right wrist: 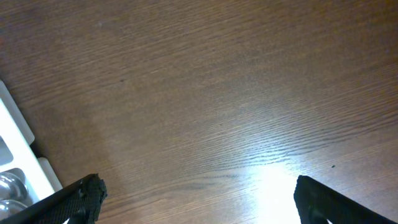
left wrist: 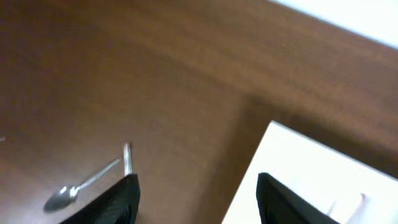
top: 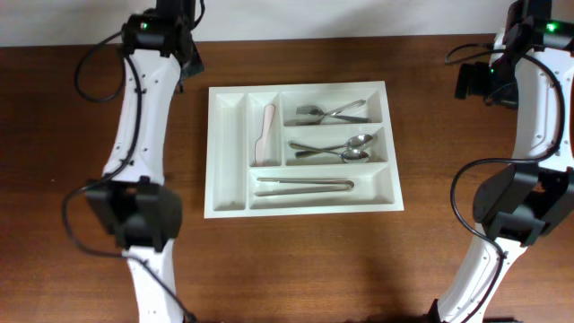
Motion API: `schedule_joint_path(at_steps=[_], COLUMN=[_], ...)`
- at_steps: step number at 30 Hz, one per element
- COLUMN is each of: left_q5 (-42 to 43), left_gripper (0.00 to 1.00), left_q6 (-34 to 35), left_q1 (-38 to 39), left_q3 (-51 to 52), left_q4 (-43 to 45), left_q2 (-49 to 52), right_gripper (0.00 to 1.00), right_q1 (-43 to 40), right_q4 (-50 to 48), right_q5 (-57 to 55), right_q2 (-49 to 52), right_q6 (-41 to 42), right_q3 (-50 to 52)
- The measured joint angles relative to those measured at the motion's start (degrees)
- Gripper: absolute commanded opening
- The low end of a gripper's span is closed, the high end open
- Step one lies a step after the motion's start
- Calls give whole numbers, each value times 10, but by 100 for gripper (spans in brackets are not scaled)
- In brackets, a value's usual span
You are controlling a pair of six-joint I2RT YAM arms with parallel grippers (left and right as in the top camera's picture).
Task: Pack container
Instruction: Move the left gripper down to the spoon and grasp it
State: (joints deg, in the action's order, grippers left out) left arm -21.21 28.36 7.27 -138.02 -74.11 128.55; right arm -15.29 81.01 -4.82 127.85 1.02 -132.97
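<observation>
From overhead, the white plastic cutlery tray (top: 300, 204) lies in the middle of the brown wooden table (top: 296, 269), between the left arm (top: 134, 135) and the right arm (top: 538, 117), and touches neither. It is rectangular with five compartments. The leftmost narrow slot is bare, and the narrow slot beside it holds a pink-handled knife (top: 266, 135). Of the three wide bays, the far one holds forks (top: 327, 113), the middle one spoons (top: 336, 148), and the near one a pair of metal tongs (top: 305, 185).

In the left wrist view, the left gripper (left wrist: 196, 177) stands part open, its two dark fingers well apart with nothing between them. A corner of the tray (left wrist: 323, 168) shows at lower right, and a teaspoon (left wrist: 81, 186) and another utensil's handle lie on the wood at lower left.

In the right wrist view, the right gripper (right wrist: 198, 182) is spread wide and empty over bare wood. The tray's white rim (right wrist: 15, 134) shows at the left edge.
</observation>
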Motion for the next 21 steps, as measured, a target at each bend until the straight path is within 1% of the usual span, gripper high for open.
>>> schedule_joint_path(at_steps=[1,2,5,10,12,16,18,21], left_q5=[-2,-3,-4,-5,-5,-5,-5,-5], left_gripper=[62,62,62,62,62,61,58,58], left_q6=[2,4,30,108,140,207,226,240], left_q1=[-1,-2,-14,-40,-49,-58,-59,-59], left_q3=[79,109,263,419,457,505,520,539], left_q4=[52,65,116,144,154,202,222,234], left_q2=[-43,-59,-126,-135,-135,-135,-135,-135], right_gripper=[99,99,99,99,99,99,99,99], right_q1=[0,0,0,0,0,0,0,0], right_q4=[0,0,0,0,0,0,0,0], right_q5=[0,0,0,0,0,0,0,0], right_q2=[0,0,0,0,0,0,0,0], right_q6=[0,0,0,0,0,0,0,0], right_q3=[0,0,0,0,0,0,0,0])
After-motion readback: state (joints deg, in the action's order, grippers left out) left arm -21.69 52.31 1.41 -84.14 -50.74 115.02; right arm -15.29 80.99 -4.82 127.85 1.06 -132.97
